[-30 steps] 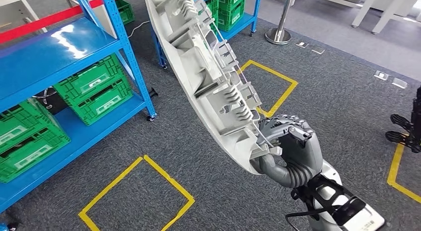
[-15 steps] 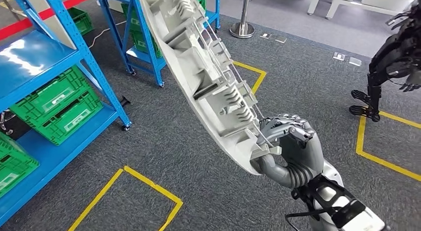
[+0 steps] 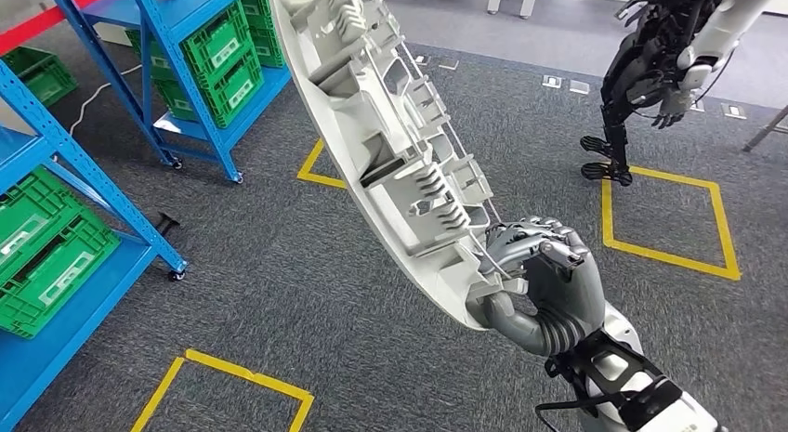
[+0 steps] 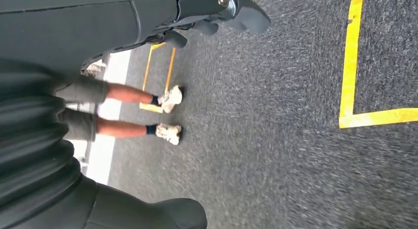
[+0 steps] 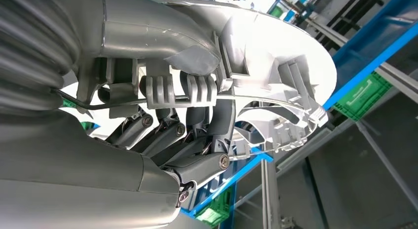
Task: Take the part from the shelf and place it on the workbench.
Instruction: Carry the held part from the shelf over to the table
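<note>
— Where's the part [image 3: 390, 144]?

— Off the shelf [image 3: 139, 70] already. My right hand [image 3: 539, 288] has its fingers wrapped around the lower end, and the rest sticks up, tilted over the carpet [image 3: 279, 293].

— And the left hand [image 4: 231, 15]?

— Hanging well above the floor; I can't tell how its fingers lie.

— Next?

— I judge this the carry: I need to find the workbench, then set the part down.

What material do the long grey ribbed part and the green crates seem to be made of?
The long pale grey ribbed part in the right hand: probably moulded plastic, matt, with thin ribs and clip boxes. The green lattice crates: likely moulded plastic, slightly glossy, with slotted walls.
</note>
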You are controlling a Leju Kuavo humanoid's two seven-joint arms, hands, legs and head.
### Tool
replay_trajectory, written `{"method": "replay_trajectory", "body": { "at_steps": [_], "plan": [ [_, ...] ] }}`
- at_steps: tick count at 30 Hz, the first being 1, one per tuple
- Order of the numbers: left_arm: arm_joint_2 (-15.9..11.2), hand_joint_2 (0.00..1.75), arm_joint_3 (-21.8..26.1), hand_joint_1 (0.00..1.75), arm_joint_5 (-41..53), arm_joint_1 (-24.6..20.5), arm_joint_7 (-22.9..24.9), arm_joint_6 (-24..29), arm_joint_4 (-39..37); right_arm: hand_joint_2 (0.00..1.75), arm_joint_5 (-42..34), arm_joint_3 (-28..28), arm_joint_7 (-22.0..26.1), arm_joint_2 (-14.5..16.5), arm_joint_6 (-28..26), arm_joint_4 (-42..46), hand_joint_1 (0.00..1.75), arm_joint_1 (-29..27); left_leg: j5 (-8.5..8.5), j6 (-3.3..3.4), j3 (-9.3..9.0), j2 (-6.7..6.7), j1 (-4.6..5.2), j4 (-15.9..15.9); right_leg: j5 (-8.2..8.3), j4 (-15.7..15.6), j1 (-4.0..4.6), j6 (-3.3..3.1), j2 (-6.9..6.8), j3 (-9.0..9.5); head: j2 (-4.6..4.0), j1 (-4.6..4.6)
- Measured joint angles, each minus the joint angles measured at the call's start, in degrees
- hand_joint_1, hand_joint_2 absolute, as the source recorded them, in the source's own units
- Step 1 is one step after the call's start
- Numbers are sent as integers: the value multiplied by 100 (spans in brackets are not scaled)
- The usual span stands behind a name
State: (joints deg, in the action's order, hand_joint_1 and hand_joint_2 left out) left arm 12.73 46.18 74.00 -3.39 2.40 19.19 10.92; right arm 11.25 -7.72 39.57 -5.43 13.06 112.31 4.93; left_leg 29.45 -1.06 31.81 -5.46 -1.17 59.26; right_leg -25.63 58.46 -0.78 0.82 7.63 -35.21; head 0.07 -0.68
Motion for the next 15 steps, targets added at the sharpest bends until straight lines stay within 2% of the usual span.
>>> {"method": "replay_trajectory", "body": {
  "at_steps": [2, 3, 4, 6, 7, 8, 9, 10, 11, 13, 14, 15],
  "plan": [
    [1, 175, 6, 0, -2, -4, 18, 0, 1, 175, -5, -2, 1, -4, 10, 20, 175, -15, -11, 75, -23, 133, 18, -31, 29, -9, -35, 85, 100, -39, 0, 2],
    [1, 175, 8, 0, -2, -7, 36, 0, 2, 175, -8, -2, 1, -8, 14, 27, 175, -21, -28, 121, -40, 211, 18, -51, 8, 34, -29, 113, 13, -67, 0, 0],
    [2, 175, 11, 0, -2, -10, 53, 0, 3, 175, -7, -3, 0, -14, 21, 34, 175, -23, -44, 164, -54, 295, 15, -73, -69, 164, -17, 130, -153, -135, 0, -12],
    [1, 175, 16, 0, -2, -6, 67, 0, 5, 175, 0, -10, -1, -22, 39, 45, 175, -27, -52, 219, -63, 461, 35, -93, -388, 762, 14, 146, -562, -427, 0, -38],
    [-1, 175, 19, 0, -3, 2, 67, 0, 5, 175, 4, -16, -1, -24, 51, 49, 175, -36, -46, 235, -61, 555, 48, -91, -559, 1145, 14, 153, -661, -615, 0, -49],
    [-3, 175, 22, 0, -3, 9, 66, 0, 5, 175, 7, -21, -1, -23, 59, 49, 175, -47, -39, 241, -60, 646, 59, -89, -666, 1450, 12, 158, -702, -763, 0, -49],
    [-5, 175, 26, 0, -4, 10, 67, 0, 5, 175, 8, -27, -1, -23, 66, 49, 175, -57, -31, 245, -60, 739, 66, -86, -670, 1571, 12, 157, -721, -818, 0, -49],
    [-6, 175, 30, 0, -4, 6, 69, 0, 5, 175, 9, -30, -1, -23, 72, 49, 175, -62, -21, 243, -62, 823, 70, -82, -576, 1470, 14, 149, -740, -755, 0, -50],
    [-4, 175, 34, 0, -6, -2, 70, 0, 5, 175, 12, -31, -1, -23, 80, 49, 175, -63, -9, 237, -69, 899, 73, -76, -414, 1165, 20, 132, -782, -578, 0, -51],
    [-1, 175, 43, 0, -9, -18, 69, 0, 5, 175, 20, -33, -2, -23, 103, 51, 175, -56, 28, 202, -91, 1027, 89, -57, -140, 383, 56, 69, -1000, -135, 0, -50],
    [1, 175, 45, 0, -10, -24, 68, 0, 5, 175, 24, -33, -2, -23, 115, 51, 175, -50, 45, 173, -102, 1077, 96, -52, -79, 135, 79, 33, -1080, 3, 0, -50],
    [3, 175, 47, 0, -9, -30, 66, -2, 5, 175, 28, -34, -2, -23, 126, 52, 175, -44, 59, 141, -118, 1125, 101, -55, -67, 18, 103, 0, -1119, 61, 0, -50]
  ]
}}
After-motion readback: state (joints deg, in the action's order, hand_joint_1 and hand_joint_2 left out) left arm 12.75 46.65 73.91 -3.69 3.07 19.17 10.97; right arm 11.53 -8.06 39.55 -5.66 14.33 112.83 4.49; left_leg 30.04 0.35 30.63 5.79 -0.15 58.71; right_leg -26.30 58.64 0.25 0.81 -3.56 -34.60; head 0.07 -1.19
